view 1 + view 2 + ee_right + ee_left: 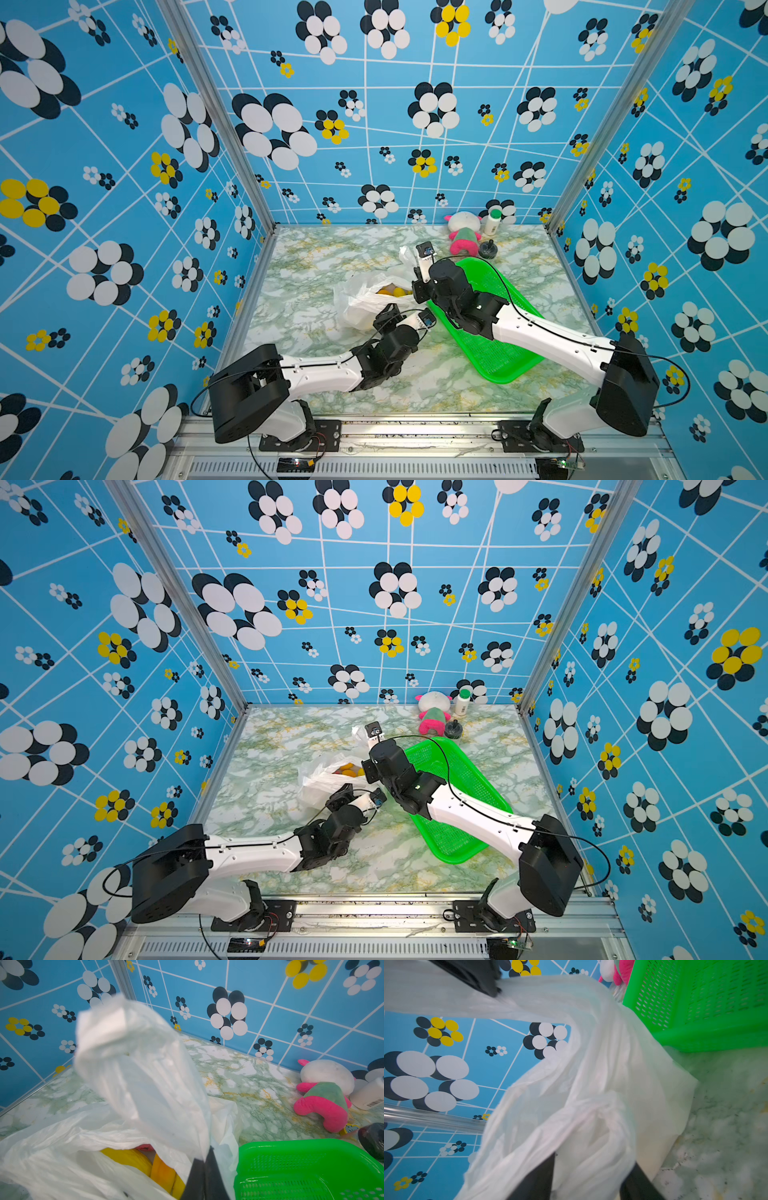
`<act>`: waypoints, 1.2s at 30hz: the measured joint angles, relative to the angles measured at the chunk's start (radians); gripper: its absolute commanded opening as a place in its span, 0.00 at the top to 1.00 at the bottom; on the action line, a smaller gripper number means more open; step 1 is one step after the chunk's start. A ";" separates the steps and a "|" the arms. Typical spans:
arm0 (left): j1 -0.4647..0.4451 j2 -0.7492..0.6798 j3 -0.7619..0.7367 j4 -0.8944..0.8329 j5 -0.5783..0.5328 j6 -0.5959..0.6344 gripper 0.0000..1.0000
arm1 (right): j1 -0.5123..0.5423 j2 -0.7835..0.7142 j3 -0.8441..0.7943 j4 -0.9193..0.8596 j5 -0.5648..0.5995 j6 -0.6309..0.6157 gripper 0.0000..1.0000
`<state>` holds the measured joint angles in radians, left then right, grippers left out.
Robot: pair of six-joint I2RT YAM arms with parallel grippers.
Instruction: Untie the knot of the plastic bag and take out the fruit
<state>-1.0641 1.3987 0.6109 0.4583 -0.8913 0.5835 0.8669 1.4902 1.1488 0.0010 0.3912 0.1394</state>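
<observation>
The plastic bag [360, 301] lay on the marble table [307, 257], near its middle and touching the left edge of the green basket [500, 365], which stood slanted on the right half. The mouth of the bag was open toward the top, and inside it the fruit [131, 1157] showed: yellow oblong pieces, an orange one beside them and a small part of a red-pink one (the rest was hidden under the film). The right gripper [205, 1176] reached across to the far right corner of the bag, above the basket's rim; its fingers were pressed together on a handle strip [141, 1064] of the bag, and this strip stood up, loose and crumpled at the end. The left gripper [593, 1161] was low at the near side of the bag. Its two black fingers [538, 1178] stood apart with a bunched fold of the white film between them, but I could not tell whether they pressed it or only surrounded it. At the back wall, well apart from the bag, lay a pink-and-white plush toy [463, 237] with a white bottle [493, 223] just beside it.
</observation>
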 measured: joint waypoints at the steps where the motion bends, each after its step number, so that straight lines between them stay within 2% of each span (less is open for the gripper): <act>1: 0.013 -0.035 0.000 -0.026 0.023 -0.004 0.97 | -0.005 -0.001 -0.005 0.012 -0.001 0.010 1.00; 2: 0.026 -0.074 0.000 -0.078 0.055 -0.016 1.00 | -0.010 -0.004 -0.006 0.026 -0.003 0.019 1.00; 4: 0.076 -0.170 0.000 -0.148 0.123 -0.080 1.00 | -0.026 -0.016 -0.014 0.035 -0.007 0.030 1.00; 8: 0.301 -0.474 0.000 -0.209 0.292 -0.257 1.00 | -0.060 -0.014 -0.023 0.032 -0.031 0.045 1.00; 11: 0.462 -0.618 0.019 -0.245 0.383 -0.356 1.00 | -0.074 0.010 0.004 0.026 -0.055 0.052 1.00; 13: 0.539 -0.620 0.064 -0.285 0.445 -0.395 1.00 | -0.083 0.049 0.062 0.016 -0.077 0.056 1.00; 16: 0.634 -0.548 0.157 -0.349 0.540 -0.438 1.00 | -0.099 0.135 0.204 0.006 -0.115 0.060 1.00; 21: 0.795 -0.393 0.354 -0.449 0.687 -0.482 1.00 | -0.134 0.328 0.566 -0.051 -0.170 0.064 1.00; 24: 0.867 -0.322 0.491 -0.491 0.753 -0.495 1.00 | -0.150 0.438 0.790 -0.104 -0.192 0.071 1.00; 28: 0.906 -0.296 0.623 -0.535 0.818 -0.514 1.00 | -0.156 0.540 1.013 -0.181 -0.208 0.082 1.00; 32: 0.907 -0.343 0.643 -0.545 0.863 -0.537 1.00 | -0.155 0.534 1.015 -0.190 -0.230 0.098 1.00; 36: 0.907 -0.455 0.517 -0.541 0.877 -0.567 1.00 | -0.145 0.436 0.765 -0.136 -0.234 0.129 1.00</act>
<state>-0.1574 0.9440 1.1275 -0.0830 -0.0147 0.0162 0.7216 1.9266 1.9141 -0.1349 0.1574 0.2687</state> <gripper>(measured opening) 0.044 0.045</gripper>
